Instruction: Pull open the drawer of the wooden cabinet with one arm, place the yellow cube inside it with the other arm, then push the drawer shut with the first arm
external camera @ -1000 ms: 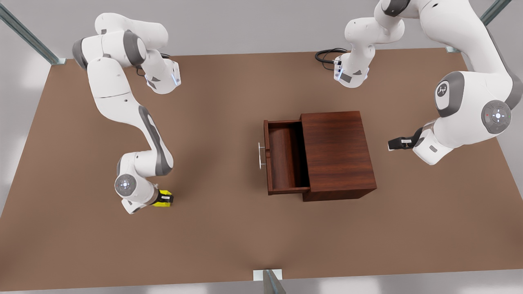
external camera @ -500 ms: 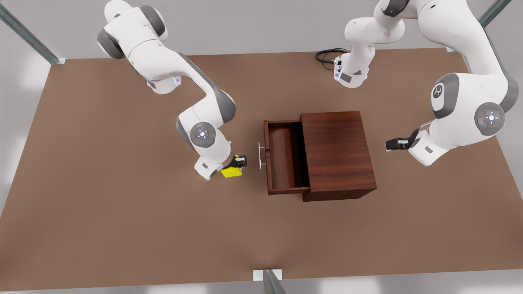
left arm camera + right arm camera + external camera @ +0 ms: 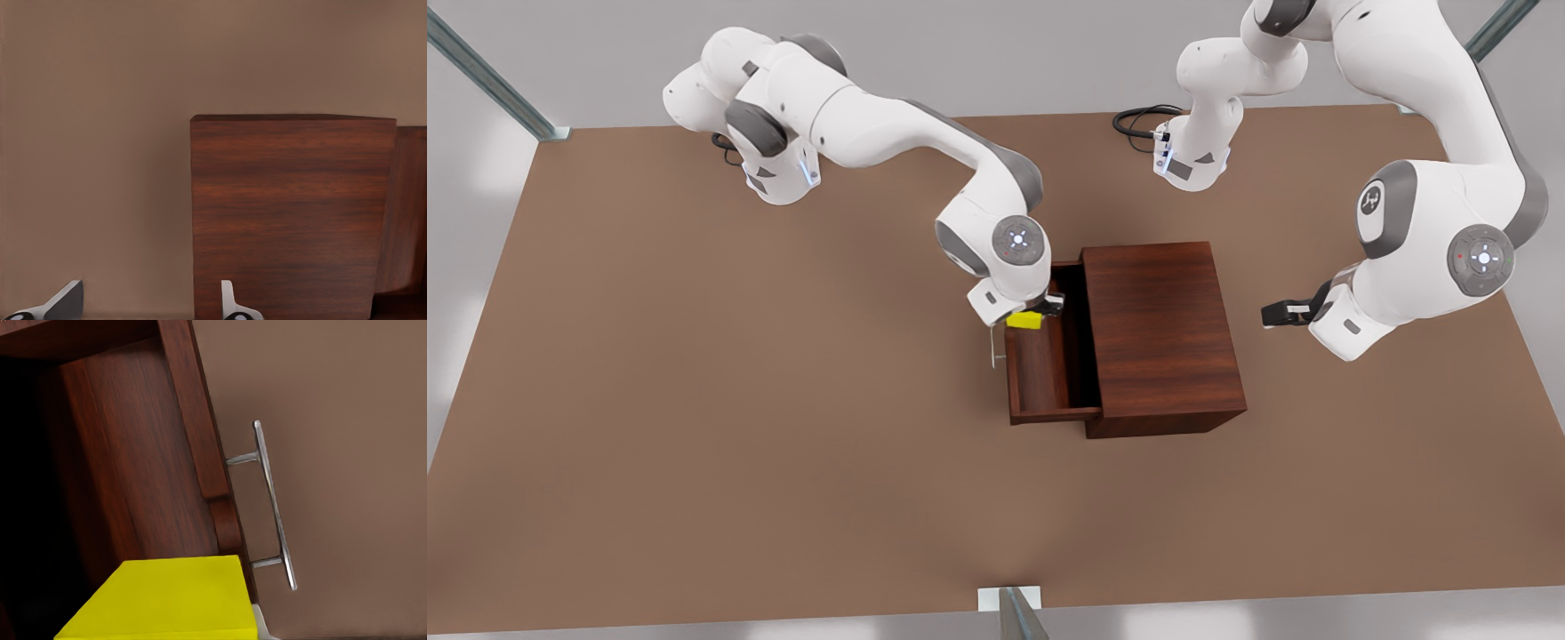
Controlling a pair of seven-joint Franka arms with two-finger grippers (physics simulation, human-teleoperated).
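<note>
The wooden cabinet (image 3: 1160, 333) stands mid-table with its drawer (image 3: 1040, 364) pulled out toward the front view's left, its silver handle (image 3: 993, 348) partly showing. My right gripper (image 3: 1036, 313) hangs over the far end of the open drawer, shut on the yellow cube (image 3: 1024, 320). In the right wrist view the cube (image 3: 173, 597) sits above the drawer's inside (image 3: 133, 467), near the front panel and handle (image 3: 273, 507). My left gripper (image 3: 1272, 313) waits open to the front view's right of the cabinet; the cabinet (image 3: 287, 213) shows beyond its fingertips (image 3: 63, 303).
The brown table (image 3: 694, 400) has open room at the front view's left and near edge. Both arm bases (image 3: 778, 178) (image 3: 1187, 164) stand at the far edge, with a black cable (image 3: 1138, 120) beside one. Metal posts (image 3: 480, 76) rise at the corners.
My right arm has carried the yellow cube from the table at the front view's left across to above the open drawer. The left gripper has hardly shifted; the drawer stays open.
</note>
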